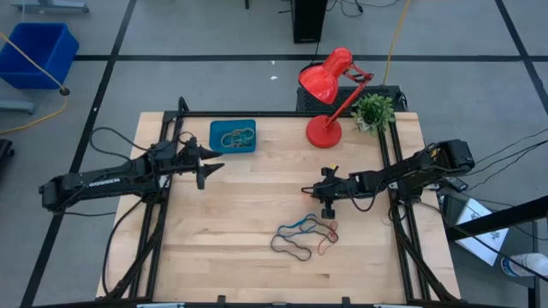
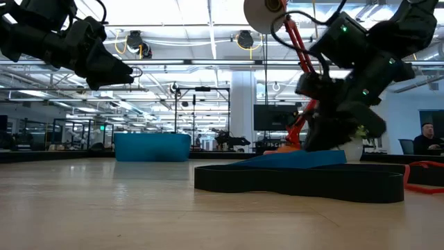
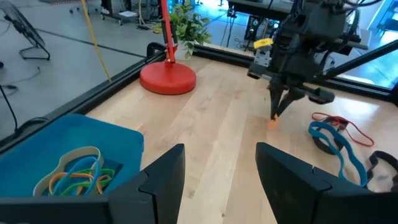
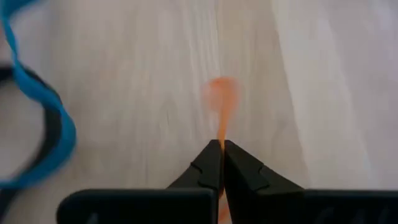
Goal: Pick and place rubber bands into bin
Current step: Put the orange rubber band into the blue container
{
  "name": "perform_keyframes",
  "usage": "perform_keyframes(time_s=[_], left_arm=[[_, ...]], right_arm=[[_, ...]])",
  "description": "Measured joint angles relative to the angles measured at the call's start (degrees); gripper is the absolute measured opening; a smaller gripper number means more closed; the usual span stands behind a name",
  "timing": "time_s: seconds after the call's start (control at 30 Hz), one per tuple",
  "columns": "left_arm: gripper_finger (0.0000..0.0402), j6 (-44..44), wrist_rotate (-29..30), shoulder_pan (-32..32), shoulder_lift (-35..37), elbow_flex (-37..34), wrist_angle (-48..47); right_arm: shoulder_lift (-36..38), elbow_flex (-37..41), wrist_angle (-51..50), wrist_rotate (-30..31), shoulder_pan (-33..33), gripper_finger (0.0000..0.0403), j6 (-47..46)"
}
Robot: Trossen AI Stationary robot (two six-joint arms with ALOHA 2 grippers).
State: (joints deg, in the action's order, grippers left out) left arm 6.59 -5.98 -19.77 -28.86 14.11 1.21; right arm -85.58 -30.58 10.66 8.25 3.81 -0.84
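Across the wooden table (image 1: 257,214) I have two arms up: my left one parked beside the bin (image 1: 233,137), my right one working near the middle. The bin sits toward the far left of the tabletop, left of the red lamp (image 1: 325,130), and it already holds several rubber bands (image 3: 78,174) in tan, blue, orange and green. More bands lie in a loose heap (image 1: 304,237) on the near part of the table, just in front of the right gripper (image 4: 221,149), which is well apart from the bin.

I judge the step in hand to be carrying one band over to the bin. To do it well I would lift straight up until the loop hangs free of the wood, keep clear of the heap so nothing snags, then travel across and let go only once the whole loop hangs inside the bin's walls. A thin floppy loop could easily drape over the rim.

The left gripper (image 3: 221,165) hovers just beside the bin, its fingers partly open with nothing between them.

The right gripper's fingers are pinched tight together, tips pointing down at the table, clamping a thin orange band (image 4: 221,102) that dangles below them.
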Motion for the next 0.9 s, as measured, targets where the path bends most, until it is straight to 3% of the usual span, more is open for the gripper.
perform_keyframes(time_s=[0.27,0.6,0.7,0.9], left_arm=[[0.0205,1.45,0.01,0.00,-0.06,0.00,-1.06],[0.0205,5.72,0.91,-0.02,-5.01,0.00,-0.61],[0.0205,2.22,-3.11,0.39,-8.82,0.00,4.34],[0.0205,-4.24,-9.01,4.60,-21.41,0.02,24.31]], right_arm=[[0.00,-8.04,3.02,-0.64,-2.50,0.0001,10.12],[0.04,-10.31,23.57,-0.92,-3.73,0.0001,22.81],[0.04,-10.31,25.05,-0.90,-3.76,0.0001,22.79],[0.04,-10.31,25.09,-1.01,-3.74,0.0000,22.58]])
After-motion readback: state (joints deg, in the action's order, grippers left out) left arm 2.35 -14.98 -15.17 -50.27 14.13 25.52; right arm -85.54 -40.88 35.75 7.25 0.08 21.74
